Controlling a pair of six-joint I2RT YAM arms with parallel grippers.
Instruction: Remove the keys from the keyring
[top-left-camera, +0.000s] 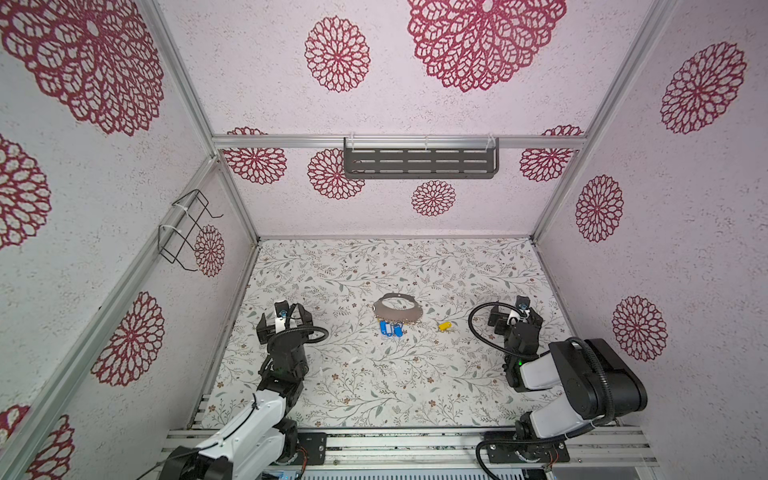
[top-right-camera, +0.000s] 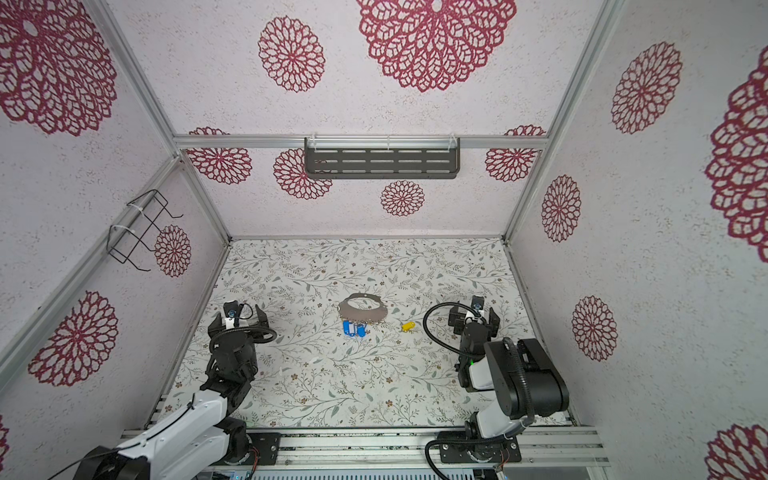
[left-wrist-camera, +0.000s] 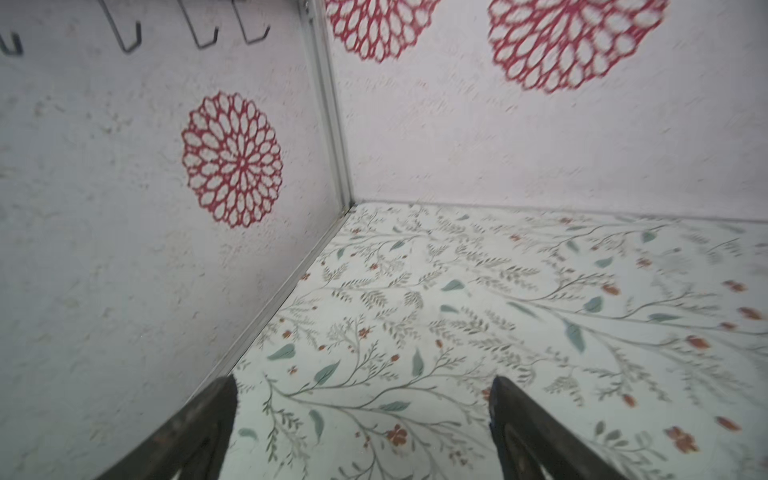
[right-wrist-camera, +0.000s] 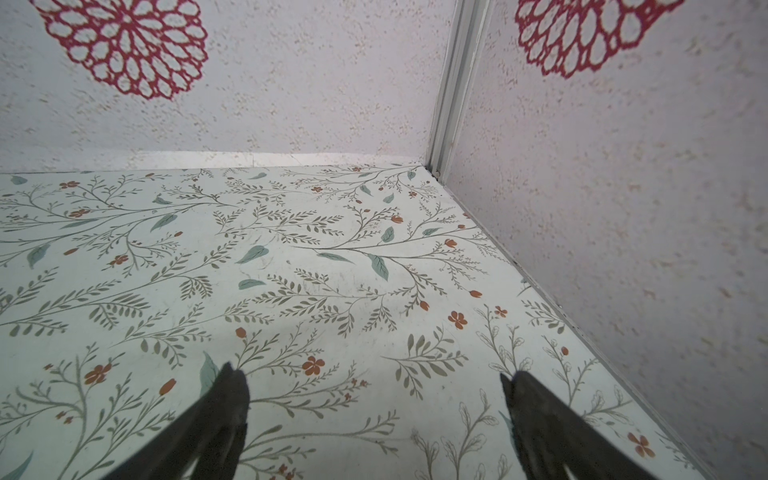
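My left gripper (top-left-camera: 284, 312) and right gripper (top-left-camera: 515, 310) both gape empty; keyring (top-left-camera: 397, 309) sits midway, at left's 3 o'clock, right's 9.

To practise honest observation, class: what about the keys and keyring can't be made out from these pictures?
- Blue keys: too small in both top views to count, or to tell whether they hang on the keyring.
- Yellow key: its metal ring is too small to see in both top views.
- Both wrist views: keys and keyring fall outside the frame.
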